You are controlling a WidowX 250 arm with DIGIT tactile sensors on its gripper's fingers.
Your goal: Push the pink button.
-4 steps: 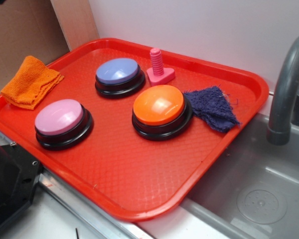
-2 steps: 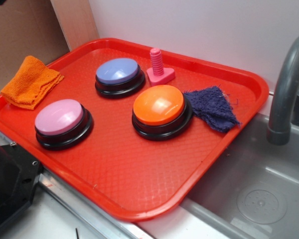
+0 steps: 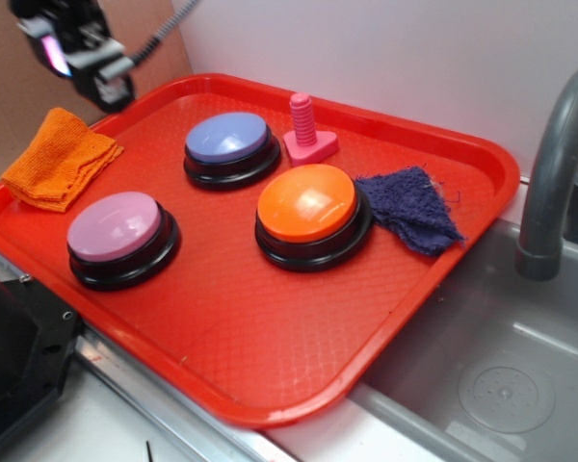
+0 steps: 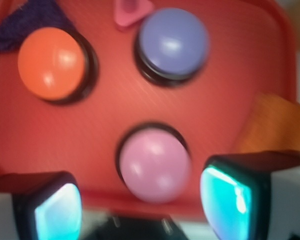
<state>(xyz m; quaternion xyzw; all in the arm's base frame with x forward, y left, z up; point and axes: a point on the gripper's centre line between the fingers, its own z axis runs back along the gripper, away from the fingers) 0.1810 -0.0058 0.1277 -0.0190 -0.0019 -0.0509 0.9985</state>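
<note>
Misjudgement of the target is the main hazard here. Three domed buttons of one size sit on the red tray (image 3: pixel 462 159), and the blue-lavender button (image 3: pixel 229 138) stands just behind the pink button (image 3: pixel 115 226); a descent aimed a little too far back would likely press the wrong dome. The small pink bolt toy (image 3: pixel 306 128), just right of the blue-lavender button, shares the colour word and could mislead as well. A second risk, as I judge it, is a glancing touch: the dome is glossy and rounded, so a gripper landing off centre may slide down its side onto the black base and never depress it. The folded orange cloth (image 3: pixel 56 159), lying left of and behind the pink button over the tray's edge, could snag a low approach from that side. The orange button (image 3: pixel 308 204) sits well to the right of the pink button and seems less of a concern.

The gripper (image 3: pixel 104 79) hangs high above the tray's far left corner, up and behind the pink button and well apart from it. It is released, its two fingers spread wide and holding nothing. In the blurred wrist view the pink button (image 4: pixel 154 164) lies between the fingers (image 4: pixel 57 211), near the tray's front edge.
</note>
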